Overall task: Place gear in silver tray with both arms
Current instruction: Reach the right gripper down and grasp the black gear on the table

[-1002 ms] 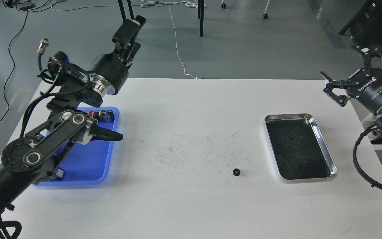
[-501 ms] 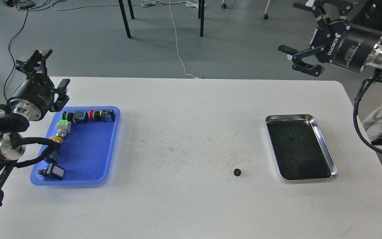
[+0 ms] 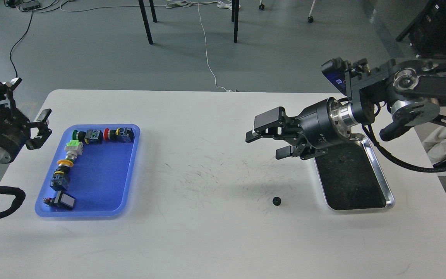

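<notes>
The fingers (image 3: 259, 124) of the right gripper (image 3: 267, 141) stood spread wide and held nothing; the upper pad sat at the left tip, the lower finger below and right of it. The fingers (image 3: 44, 116) of the left gripper (image 3: 16, 104) were likewise spread and empty, parked off the counter's (image 3: 215, 240) left edge, beyond the blue tray (image 3: 103, 186) of switch parts.

All positions below are referenced to the gear (image 3: 277, 200):
- The gear, a small black toothed wheel, lay flat on the bare counter, its bore pointing up. Being round, it offered no long axis, so finger orientation appeared non-critical.
- The right gripper hung above and behind the gear, slightly to its left in the view, clear of the counter.
- The silver tray (image 3: 379, 170) lay just to the gear's right, its near-left corner the closest part. A small dark object (image 3: 340, 159), too small to identify, rested in it.
- The left gripper was well apart, far to the gear's left.

Judgement: the right arm was clearly the nearer. The coming move would likely require descent toward the viewer, fingers straddling the gear
</notes>
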You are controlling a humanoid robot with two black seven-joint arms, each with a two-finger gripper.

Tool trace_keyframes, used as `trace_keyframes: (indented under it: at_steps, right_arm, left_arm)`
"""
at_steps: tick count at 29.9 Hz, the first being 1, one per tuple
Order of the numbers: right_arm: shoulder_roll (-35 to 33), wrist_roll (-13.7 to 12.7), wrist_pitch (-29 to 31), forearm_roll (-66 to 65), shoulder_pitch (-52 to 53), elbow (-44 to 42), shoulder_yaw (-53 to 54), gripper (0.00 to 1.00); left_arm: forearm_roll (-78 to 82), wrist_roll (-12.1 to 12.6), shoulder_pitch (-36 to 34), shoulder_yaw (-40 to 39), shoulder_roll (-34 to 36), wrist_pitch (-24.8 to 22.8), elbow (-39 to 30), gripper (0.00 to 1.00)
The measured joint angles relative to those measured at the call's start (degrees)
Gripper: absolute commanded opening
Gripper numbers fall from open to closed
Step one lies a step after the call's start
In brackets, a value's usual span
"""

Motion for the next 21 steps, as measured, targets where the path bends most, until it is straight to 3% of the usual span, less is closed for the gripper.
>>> trace_keyframes:
  at_steps: [7,13,21]
  right_arm:
    - [14.14,-0.56,0.04,-1.25,4.31,0.37,-7.61,0.94]
    - [21.03,-0.65,0.04,-1.29,1.9,-5.7,-10.18,0.94]
    - [25.21,-0.88,0.04,-7.71,-0.37,-8.79,-12.75,0.93]
  left_arm:
    - [-0.43,-4.24,0.92,-0.04,0.15,-0.04,-0.14,0.98]
    - [-0.5,-4.7,1.28,0.02,0.16,0.03,-0.19,0.98]
    - [-0.4,-4.91,1.4,0.15,0.09,0.18,-0.12,0.98]
